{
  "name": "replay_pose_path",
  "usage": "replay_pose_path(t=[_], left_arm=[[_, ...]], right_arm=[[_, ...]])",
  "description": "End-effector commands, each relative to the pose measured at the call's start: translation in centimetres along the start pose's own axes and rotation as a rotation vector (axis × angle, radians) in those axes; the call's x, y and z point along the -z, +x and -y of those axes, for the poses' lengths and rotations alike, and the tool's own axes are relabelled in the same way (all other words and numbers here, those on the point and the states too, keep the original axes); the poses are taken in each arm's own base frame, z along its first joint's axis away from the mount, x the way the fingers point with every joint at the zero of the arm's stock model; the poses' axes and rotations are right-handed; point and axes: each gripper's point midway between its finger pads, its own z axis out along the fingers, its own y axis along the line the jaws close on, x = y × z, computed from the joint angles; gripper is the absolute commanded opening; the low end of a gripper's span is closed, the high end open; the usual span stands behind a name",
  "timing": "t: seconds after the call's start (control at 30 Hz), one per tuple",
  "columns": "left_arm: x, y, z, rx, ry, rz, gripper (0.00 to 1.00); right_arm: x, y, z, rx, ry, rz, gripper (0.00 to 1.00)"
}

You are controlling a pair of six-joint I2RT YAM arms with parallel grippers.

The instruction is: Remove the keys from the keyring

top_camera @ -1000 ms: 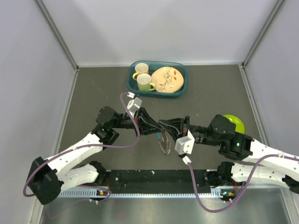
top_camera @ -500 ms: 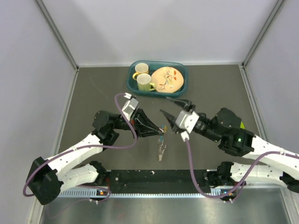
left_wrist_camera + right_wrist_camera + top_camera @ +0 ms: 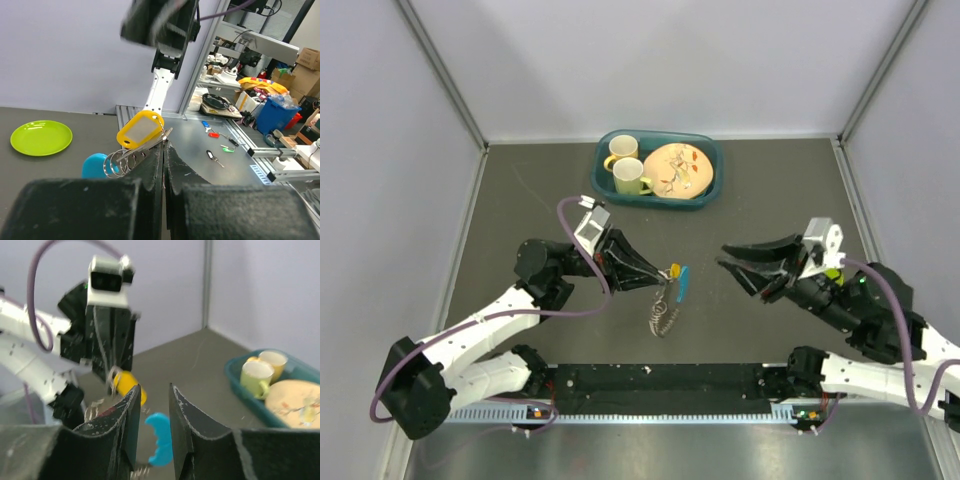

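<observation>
Centre of the top view: the left gripper (image 3: 658, 274) has its jaws pinched together on the keys (image 3: 666, 300), right at the keyring (image 3: 117, 161). The silvery ring loops dangle toward lower centre, and whether they touch the tabletop (image 3: 520, 200) I cannot tell. Just right of them the right gripper (image 3: 722, 257) hovers, jaws apart and empty.

The likely trouble: that pinch is narrow, so a pull on a tag rather than a key could drag the whole bunch free.

Counted: one yellow tag (image 3: 140, 129), one teal tag (image 3: 682, 281), several ring loops, keys too bunched to number; one green plate (image 3: 41, 136) at right; upper centre, one tub (image 3: 603, 172) holding two mugs (image 3: 623, 148) and one patterned plate (image 3: 677, 170).
</observation>
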Motion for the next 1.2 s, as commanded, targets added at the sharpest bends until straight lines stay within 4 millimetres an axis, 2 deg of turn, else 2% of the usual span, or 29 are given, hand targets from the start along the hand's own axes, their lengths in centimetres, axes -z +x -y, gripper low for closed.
replay_pose_path(t=[0.0, 0.1, 0.17, 0.4, 0.57, 0.87, 1.17], left_arm=[[-0.2, -2.4, 0.9, -0.093, 0.003, 0.065, 0.0], [-0.2, -2.6, 0.8, -0.095, -0.003, 0.074, 0.0], [-0.2, -2.7, 0.8, -0.091, -0.005, 0.076, 0.0], [0.0, -2.7, 0.7, -0.099, -0.036, 0.074, 0.0], [0.1, -2.8, 0.9, -0.112, -0.042, 0.077, 0.0], [0.1, -3.0, 0.7, -0.121, -0.053, 0.083, 0.0], [0.1, -3.2, 0.7, -0.123, -0.053, 0.089, 0.0]], right_arm=[[-0.1, 3.7, -3.2, -0.092, -0.16, -0.034, 0.28], [-0.7, 4.2, -4.8, -0.099, -0.245, 0.013, 0.28], [-1.1, 3.9, -5.0, -0.101, -0.257, 0.035, 0.24], [-2.3, 4.5, -5.8, -0.14, -0.278, 0.031, 0.23], [-2.5, 4.8, -5.9, -0.137, -0.284, 0.036, 0.23], [-2.4, 4.0, -6.7, -0.18, -0.324, 0.05, 0.17], [-3.1, 5.5, -6.1, -0.16, -0.284, 0.011, 0.2]])
